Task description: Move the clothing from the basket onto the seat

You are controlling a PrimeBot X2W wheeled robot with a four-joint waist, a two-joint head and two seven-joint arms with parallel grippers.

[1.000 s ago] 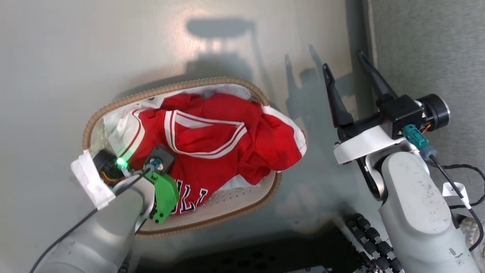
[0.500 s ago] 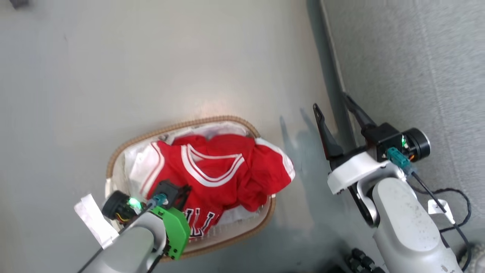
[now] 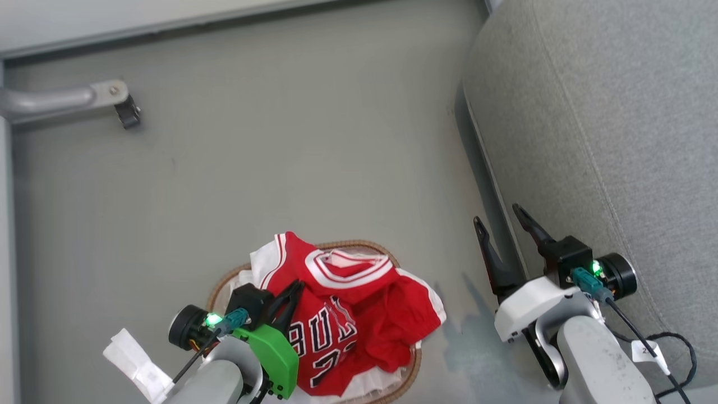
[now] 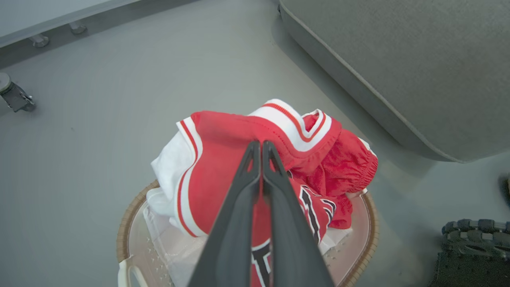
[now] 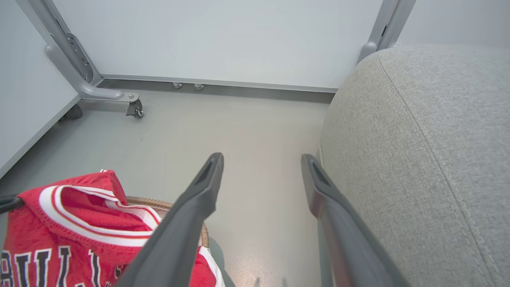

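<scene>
The basket stands on the floor at the bottom of the head view, its tan braided rim showing around a white liner. My left gripper is shut on the red jersey and holds a fold of it up above the basket; the pinch shows in the left wrist view. The plain red garment lies bunched at the basket's right side. My right gripper hangs open and empty between the basket and the grey seat, close to the cushion's edge.
A grey frame leg with a caster stands on the floor at the far left, below white wall panels. A black ribbed wheel of my base sits to the right of the basket. Bare floor lies beyond the basket.
The head camera has swung up, bringing in more of the seat and the frame leg. My left gripper has risen out of the basket with the jersey pinched in it. The right gripper stays open.
</scene>
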